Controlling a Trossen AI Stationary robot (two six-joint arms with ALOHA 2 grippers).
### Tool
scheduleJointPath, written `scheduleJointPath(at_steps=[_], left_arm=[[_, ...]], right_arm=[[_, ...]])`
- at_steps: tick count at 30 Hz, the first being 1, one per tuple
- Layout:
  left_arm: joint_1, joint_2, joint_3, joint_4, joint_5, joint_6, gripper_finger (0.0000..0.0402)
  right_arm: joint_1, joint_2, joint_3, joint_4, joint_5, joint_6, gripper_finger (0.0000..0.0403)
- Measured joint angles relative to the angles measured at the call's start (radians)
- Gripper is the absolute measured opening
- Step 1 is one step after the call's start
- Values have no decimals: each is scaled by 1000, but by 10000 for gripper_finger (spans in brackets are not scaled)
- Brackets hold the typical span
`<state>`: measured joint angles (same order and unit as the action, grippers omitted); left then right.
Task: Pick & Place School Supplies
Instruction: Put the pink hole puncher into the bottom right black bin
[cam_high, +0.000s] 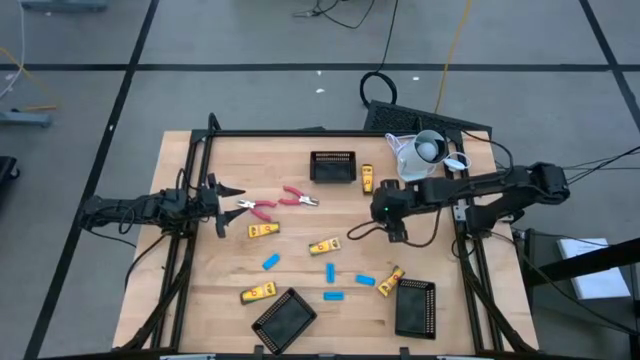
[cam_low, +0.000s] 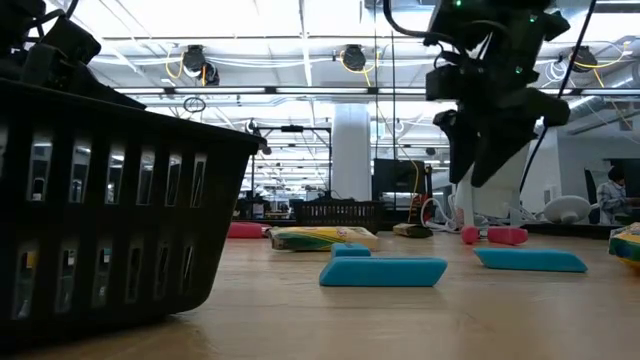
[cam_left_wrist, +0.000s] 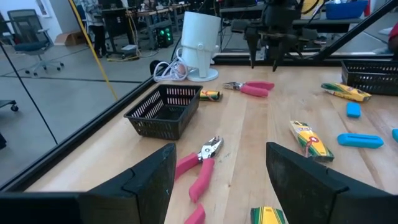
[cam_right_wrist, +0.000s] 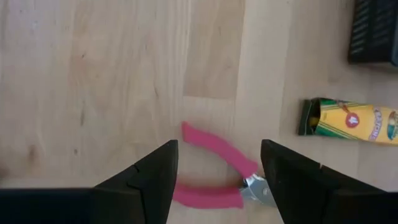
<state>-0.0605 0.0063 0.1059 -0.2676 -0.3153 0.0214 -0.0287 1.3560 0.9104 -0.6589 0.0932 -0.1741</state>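
The right end effector (cam_high: 392, 222) hangs above the tabletop (cam_high: 300, 270) with its fingers spread wide and nothing between them. Its wrist view frames a pink-handled tool (cam_right_wrist: 214, 155) lying flat below, beside a yellow-and-green crayon box. This looks like the reach stage of a pick, though the blurred tool leaves the alignment uncertain. Next it should descend squarely and close across the handles. The left end effector (cam_high: 222, 207) waits at the left edge, also wide open and empty.
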Motion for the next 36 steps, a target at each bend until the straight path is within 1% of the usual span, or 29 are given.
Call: scheduleJointPath(at_steps=[5,14,16,21,36], left_arm=[[0,0,0,1,0,0,250],[0,0,0,2,0,0,250],[0,0,0,3,0,3,250],[0,0,0,1,0,2,250],[0,0,0,0,0,3,250]], right_arm=[[-4,36,0,-13,-43,-3,223],[-4,161,0,-6,-39,-55,221],[-4,176,-1,2,-16,-59,222],[-9,178,-25,55,35,-82,221],[-23,178,-86,136,37,-85,221]])
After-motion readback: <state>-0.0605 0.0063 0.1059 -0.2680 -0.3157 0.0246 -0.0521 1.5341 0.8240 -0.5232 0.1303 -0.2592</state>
